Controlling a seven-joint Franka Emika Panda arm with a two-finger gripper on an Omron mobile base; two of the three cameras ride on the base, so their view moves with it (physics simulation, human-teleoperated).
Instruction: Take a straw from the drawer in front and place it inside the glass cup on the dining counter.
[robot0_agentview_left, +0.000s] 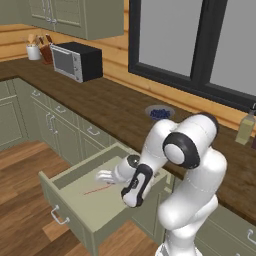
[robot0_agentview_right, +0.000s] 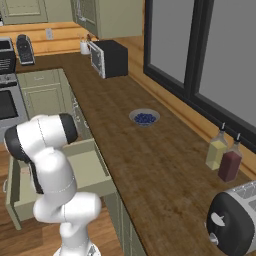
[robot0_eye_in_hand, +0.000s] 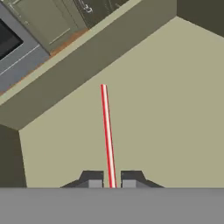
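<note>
Two dark fingertips are sitting close together at the bottom of your hand view, and the straw is running up from the narrow gap between them, so you are looking at a gripper pinched on the straw's near end. You are seeing the straw as a thin red-and-white line stretching away across the pale floor of the drawer, with its far tip stopping short of the drawer's inner wall. From the left base view, the drawer is standing pulled out from the sage-green cabinets, its front panel carrying a small silver handle, and the white arm is bending down into it with the hand low over the drawer floor. The straw is showing there as a faint reddish line lying just beside the hand. In your right base view, the open drawer is sitting partly behind the arm, next to the dark wood worktop holding a bowl of blueberries.
</note>
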